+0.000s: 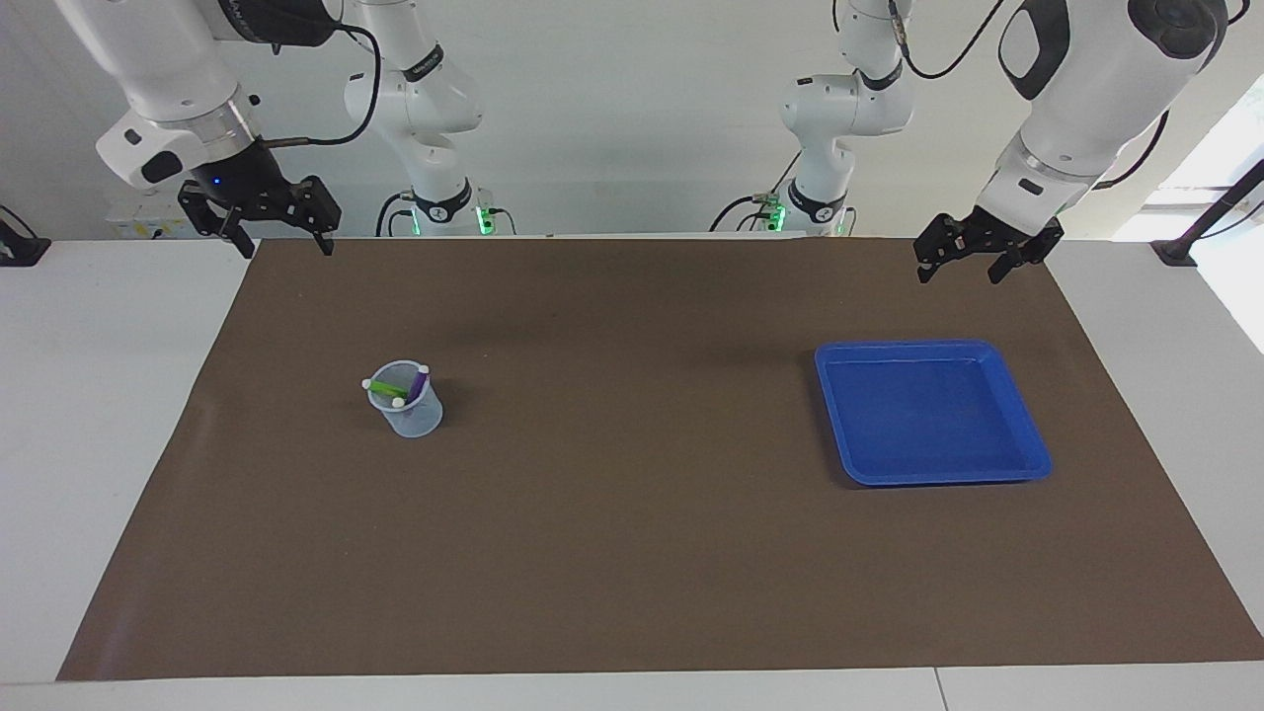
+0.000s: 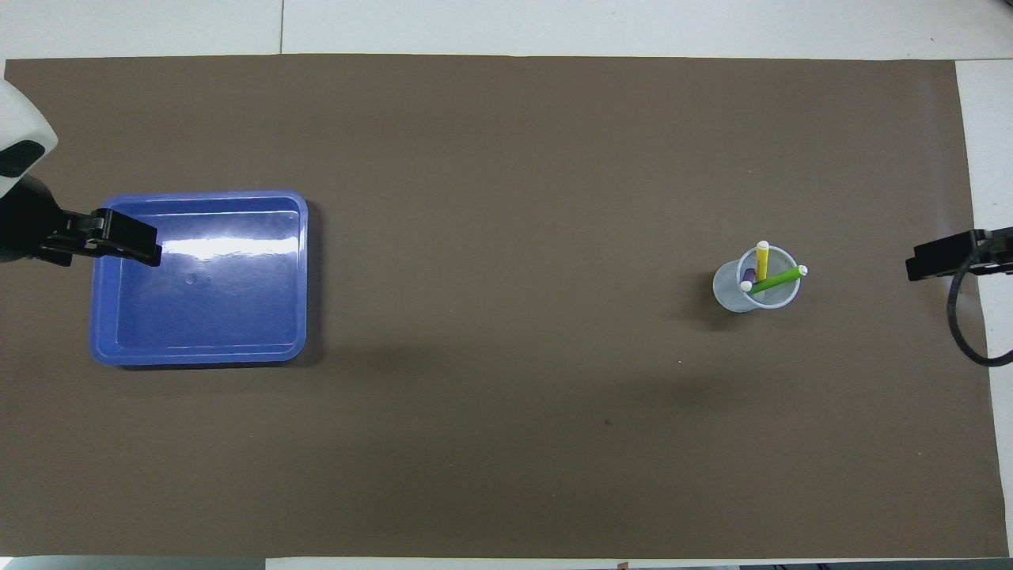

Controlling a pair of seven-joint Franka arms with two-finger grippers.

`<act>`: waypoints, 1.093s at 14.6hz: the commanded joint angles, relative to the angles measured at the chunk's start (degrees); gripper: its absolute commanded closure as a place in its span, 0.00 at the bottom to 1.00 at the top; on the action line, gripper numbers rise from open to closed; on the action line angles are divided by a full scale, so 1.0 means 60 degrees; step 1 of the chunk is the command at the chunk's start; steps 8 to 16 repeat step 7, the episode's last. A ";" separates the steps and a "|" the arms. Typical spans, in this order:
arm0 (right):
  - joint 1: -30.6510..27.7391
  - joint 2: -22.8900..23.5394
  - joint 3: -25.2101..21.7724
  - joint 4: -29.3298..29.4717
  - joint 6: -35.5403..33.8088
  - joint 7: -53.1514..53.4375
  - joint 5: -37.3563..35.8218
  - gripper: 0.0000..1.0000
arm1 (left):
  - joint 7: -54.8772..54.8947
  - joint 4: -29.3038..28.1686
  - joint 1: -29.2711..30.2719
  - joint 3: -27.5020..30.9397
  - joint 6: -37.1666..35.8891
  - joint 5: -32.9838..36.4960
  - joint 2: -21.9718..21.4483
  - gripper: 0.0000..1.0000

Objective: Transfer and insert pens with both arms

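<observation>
Three pens stand in a clear cup [image 1: 409,407] [image 2: 742,291] on the brown mat, toward the right arm's end of the table. The green pen [image 1: 383,389] [image 2: 774,279] leans across the rim, the yellow pen [image 2: 762,260] stands beside it, and the purple pen [image 1: 419,381] [image 2: 748,276] sits lower in the cup. My right gripper [image 1: 283,247] [image 2: 942,261] hangs open and empty over the middle of the mat's edge at its own end. Over the tray, my left gripper [image 1: 956,273] [image 2: 130,244] is open and empty too.
A blue tray [image 1: 928,347] [image 2: 198,195] with nothing in it lies on the mat [image 1: 632,553] [image 2: 506,443] toward the left arm's end. Two smaller white arm bases [image 1: 444,202] [image 1: 810,197] with green lights stand at the robots' edge of the table.
</observation>
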 commanded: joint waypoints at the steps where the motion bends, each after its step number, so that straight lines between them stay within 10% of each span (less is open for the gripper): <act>1: -0.0033 0.0011 0.0030 0.0057 0.0065 0.0348 0.0199 0.00 | -0.0046 0.0252 0.0103 -0.0055 -0.0240 0.0023 0.0108 0.00; 16: -0.0033 0.0055 0.0030 0.0072 0.0065 0.0348 0.0184 0.00 | -0.0046 0.0238 0.0103 -0.0055 -0.0211 0.0008 0.0093 0.00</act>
